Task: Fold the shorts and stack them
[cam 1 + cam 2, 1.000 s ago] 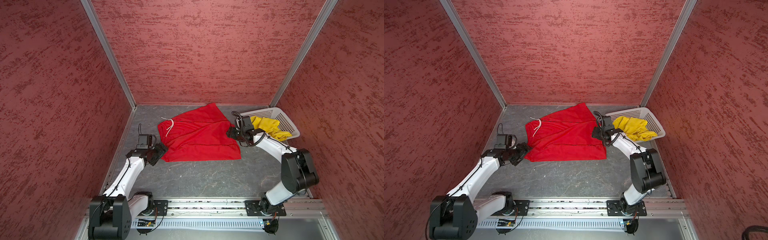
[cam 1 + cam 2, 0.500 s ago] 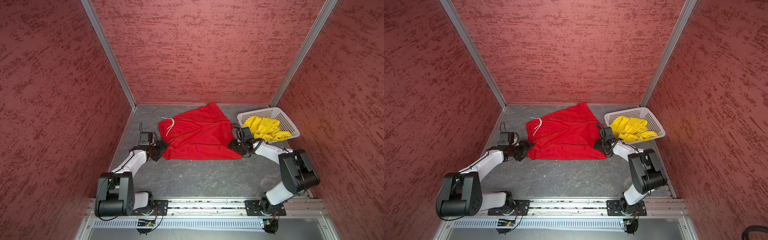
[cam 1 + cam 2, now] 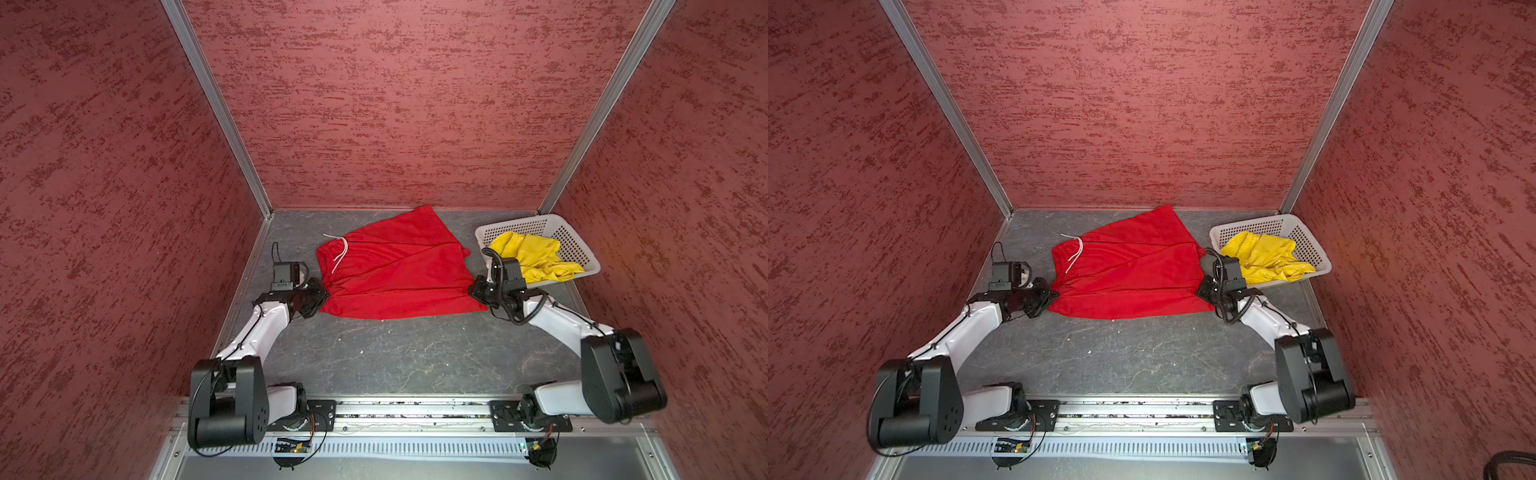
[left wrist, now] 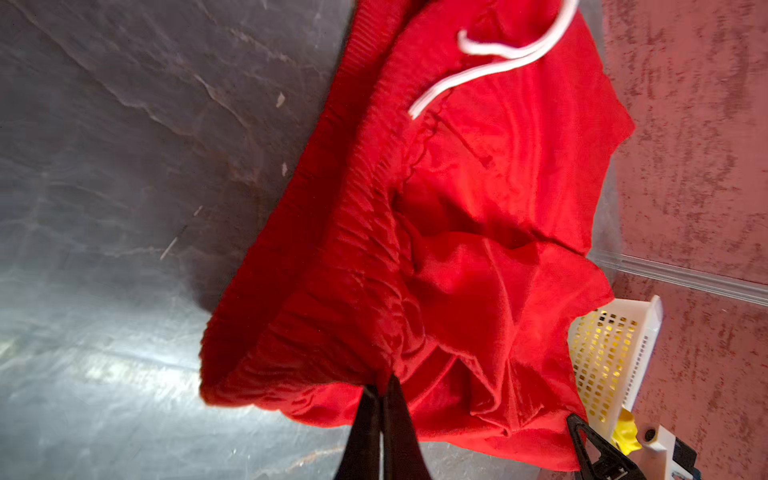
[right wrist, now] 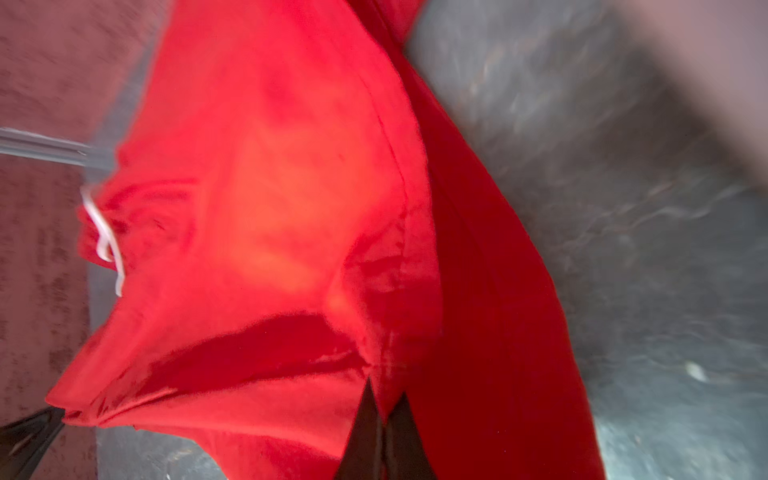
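Note:
The red shorts lie spread on the grey floor in both top views, white drawstring at the waist end on the left. My left gripper is shut on the gathered waistband at its near left corner. At the near right corner my right gripper is shut on the leg hem. The yellow shorts sit crumpled in the white basket.
The basket stands in the back right corner, close behind my right wrist. Red textured walls enclose the floor on three sides. Bare grey floor stretches between the shorts and the front rail.
Both grippers moved to the near corners of the red shorts and shut on the fabric; a second ago they stood open beside it. The near edge is now slightly bunched.

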Tool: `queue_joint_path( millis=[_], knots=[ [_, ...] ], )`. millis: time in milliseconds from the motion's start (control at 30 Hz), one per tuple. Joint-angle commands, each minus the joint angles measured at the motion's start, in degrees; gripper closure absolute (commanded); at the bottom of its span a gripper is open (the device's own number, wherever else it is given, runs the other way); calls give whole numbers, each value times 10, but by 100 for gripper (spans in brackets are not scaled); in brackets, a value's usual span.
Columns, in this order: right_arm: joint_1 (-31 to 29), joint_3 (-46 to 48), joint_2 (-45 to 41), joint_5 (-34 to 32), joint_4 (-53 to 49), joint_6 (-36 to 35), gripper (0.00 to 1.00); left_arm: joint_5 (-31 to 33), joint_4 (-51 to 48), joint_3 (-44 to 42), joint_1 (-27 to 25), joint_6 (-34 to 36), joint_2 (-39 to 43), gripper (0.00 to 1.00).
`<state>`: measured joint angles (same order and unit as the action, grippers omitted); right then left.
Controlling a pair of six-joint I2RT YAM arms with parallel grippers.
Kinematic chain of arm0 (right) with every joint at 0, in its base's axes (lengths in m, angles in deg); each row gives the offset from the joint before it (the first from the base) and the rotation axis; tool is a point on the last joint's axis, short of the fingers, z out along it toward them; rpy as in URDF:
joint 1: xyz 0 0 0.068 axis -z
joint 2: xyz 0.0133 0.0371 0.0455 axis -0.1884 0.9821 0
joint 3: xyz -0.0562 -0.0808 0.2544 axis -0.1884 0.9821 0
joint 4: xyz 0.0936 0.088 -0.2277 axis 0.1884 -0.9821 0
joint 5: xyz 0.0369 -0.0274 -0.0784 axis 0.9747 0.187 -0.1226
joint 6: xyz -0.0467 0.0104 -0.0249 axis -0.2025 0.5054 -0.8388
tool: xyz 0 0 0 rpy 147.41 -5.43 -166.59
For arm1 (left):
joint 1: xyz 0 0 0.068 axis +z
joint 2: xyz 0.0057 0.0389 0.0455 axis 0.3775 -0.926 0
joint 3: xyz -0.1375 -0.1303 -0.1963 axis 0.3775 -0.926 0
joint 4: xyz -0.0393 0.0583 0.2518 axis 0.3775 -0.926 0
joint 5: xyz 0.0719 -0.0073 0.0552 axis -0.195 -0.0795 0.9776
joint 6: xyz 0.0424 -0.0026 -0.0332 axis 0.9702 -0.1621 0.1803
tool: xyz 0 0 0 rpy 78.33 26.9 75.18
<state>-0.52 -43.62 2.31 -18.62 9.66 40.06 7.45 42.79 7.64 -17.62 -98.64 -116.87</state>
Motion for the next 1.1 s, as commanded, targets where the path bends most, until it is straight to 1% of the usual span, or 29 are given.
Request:
queue_joint_path(
  millis=[0,33,100,167,200,233,267,333,467,567,667,733,900,1067],
  knots=[
    [6,21,-40,-52,-24,-1,94,-4,-65,-7,16,19,59,100],
    [6,30,-50,-50,-25,2,90,-10,-78,-17,16,15,80,100],
    [6,52,-66,-42,-19,12,86,-26,-97,-38,13,7,119,100],
    [6,79,-80,-30,-10,23,79,-34,-124,-61,9,1,156,100],
    [6,95,-87,-26,-9,29,73,-34,-142,-73,8,0,179,100],
    [6,112,-96,-22,-8,35,64,-31,-159,-84,6,-1,201,100],
    [6,125,-104,-19,-8,40,59,-29,-174,-96,6,-3,220,100],
    [6,157,-127,-14,-9,52,57,-25,-202,-123,6,-7,261,100],
    [5,189,-169,6,-9,70,56,-29,-234,-163,5,-20,312,100],
    [2,197,-202,9,-20,80,42,-27,-250,-183,5,-20,329,100],
    [-1,190,-215,-7,-21,74,35,-24,-252,-191,5,-19,331,100],
    [-3,164,-193,-25,-27,54,34,-19,-252,-191,4,-21,331,100],
    [-23,83,-90,-73,-27,-22,36,-11,-248,-189,4,-23,328,100],
    [-52,26,7,-82,-17,-61,35,-5,-242,-190,5,-24,318,100]
  ],
)
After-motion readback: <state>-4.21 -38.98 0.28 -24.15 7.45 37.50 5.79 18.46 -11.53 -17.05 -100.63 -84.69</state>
